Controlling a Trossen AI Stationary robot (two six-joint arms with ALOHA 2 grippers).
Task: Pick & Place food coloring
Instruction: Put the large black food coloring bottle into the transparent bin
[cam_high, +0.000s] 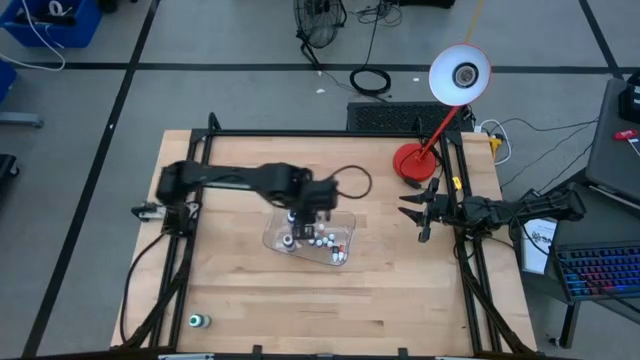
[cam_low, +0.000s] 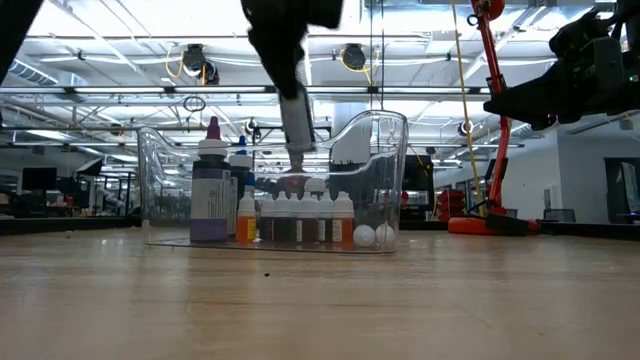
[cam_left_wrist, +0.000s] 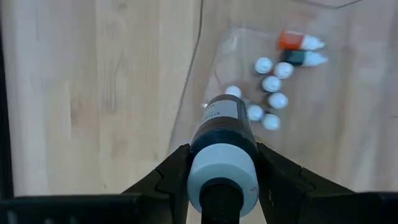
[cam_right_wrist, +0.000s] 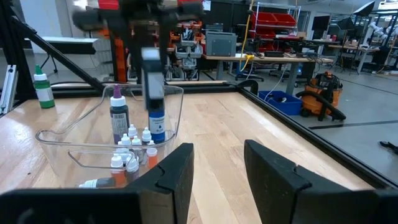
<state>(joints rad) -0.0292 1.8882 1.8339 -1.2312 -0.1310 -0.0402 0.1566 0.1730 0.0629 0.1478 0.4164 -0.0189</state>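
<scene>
My left gripper (cam_high: 303, 215) hangs over the clear tray (cam_high: 347, 224), shut on a dark food coloring bottle (cam_left_wrist: 224, 121) with a pale cap. In the tray stand several small white-capped bottles (cam_low: 300, 215) and a taller purple one (cam_low: 210, 195); two more lie on their sides (cam_left_wrist: 300, 50). A green-topped bottle (cam_high: 198, 321) stands alone near the table's front left corner. My right gripper (cam_high: 421, 215) waits at the table's right edge, open, with nothing between its fingers. My left gripper pinches the dark bottle at its cap end (cam_left_wrist: 211, 163) between its two fingers (cam_left_wrist: 171, 174), one on each side. The fingers come from above, pointing steeply down. The bottle hangs below them, cap up, its lower end (cam_low: 297, 140) over the tray and clear of the small bottles.
A red desk lamp (cam_high: 412, 162) stands at the table's far right, close to my right arm. Black frame rails (cam_high: 300, 133) run along the table's far, left and right edges. Bare wood lies in front of the tray.
</scene>
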